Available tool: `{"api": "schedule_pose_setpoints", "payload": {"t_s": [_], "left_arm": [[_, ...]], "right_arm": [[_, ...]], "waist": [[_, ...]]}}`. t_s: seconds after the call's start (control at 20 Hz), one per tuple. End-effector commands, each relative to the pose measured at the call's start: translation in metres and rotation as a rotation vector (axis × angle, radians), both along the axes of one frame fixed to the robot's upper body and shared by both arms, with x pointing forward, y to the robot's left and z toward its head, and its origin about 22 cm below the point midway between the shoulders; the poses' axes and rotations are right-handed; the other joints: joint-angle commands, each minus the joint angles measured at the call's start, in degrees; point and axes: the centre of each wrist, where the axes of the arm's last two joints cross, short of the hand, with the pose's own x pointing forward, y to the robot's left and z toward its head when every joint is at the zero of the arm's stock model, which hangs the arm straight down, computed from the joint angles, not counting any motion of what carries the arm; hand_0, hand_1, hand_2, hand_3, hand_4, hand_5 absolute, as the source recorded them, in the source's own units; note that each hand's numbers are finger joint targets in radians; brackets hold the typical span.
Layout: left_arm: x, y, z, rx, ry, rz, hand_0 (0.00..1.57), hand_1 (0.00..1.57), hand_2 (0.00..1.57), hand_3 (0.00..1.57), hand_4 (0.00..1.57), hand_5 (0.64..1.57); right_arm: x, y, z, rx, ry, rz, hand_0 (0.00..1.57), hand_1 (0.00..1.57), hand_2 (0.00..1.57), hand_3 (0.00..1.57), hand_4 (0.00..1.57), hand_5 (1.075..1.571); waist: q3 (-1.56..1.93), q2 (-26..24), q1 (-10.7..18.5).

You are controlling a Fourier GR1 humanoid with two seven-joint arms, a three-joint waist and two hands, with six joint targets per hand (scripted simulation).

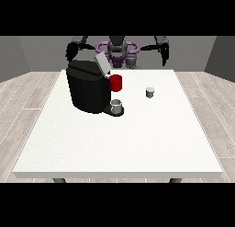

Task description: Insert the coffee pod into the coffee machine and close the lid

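Hand at the view's left (71, 50): raised at the far left behind the table, just above and behind the coffee machine's top; touching nothing that can be seen; whether its fingers are spread or curled cannot be told.
Coffee machine (87, 89): black, bulky, on the far left part of the table, standing between that hand and the middle of the table.
Lid (101, 63): grey flap at the machine's top right, tilted up and open.
Red holder (116, 82): at the machine's right side, under the lid.
Grey cup (117, 106): on the machine's base, near side, below the red part.
Coffee pod (149, 92): small, pale, upright on the table, right of the machine and apart from it, with bare table between.
Table (137, 143): white, large.
Robot body (117, 49): far centre, behind the table edge.
Hand at the view's right (165, 53): hanging at the far right, off the table, well apart from the pod; finger pose cannot be told.
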Motion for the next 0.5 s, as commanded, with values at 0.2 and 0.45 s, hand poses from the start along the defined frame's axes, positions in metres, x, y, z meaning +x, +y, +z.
{"api": "schedule_pose_setpoints", "payload": {"t_s": [0.2,0.45], "left_arm": [[0.044,0.031,0.014,0.059,0.117,0.026,0.0,0.0,0.0,0.0,0.0,1.571],[0.046,0.068,-0.004,0.087,0.123,0.055,0.0,0.0,0.0,0.0,0.0,1.571]], "right_arm": [[0.008,0.024,0.018,0.03,-0.065,0.015,0.0,0.0,0.0,0.0,0.16,1.571],[0.006,0.019,0.026,0.034,-0.133,0.059,0.0,0.0,0.0,0.0,0.19,1.571]], "waist": [[-0.04,3.3,-3.45],[-0.06,7.62,-5.33]]}}
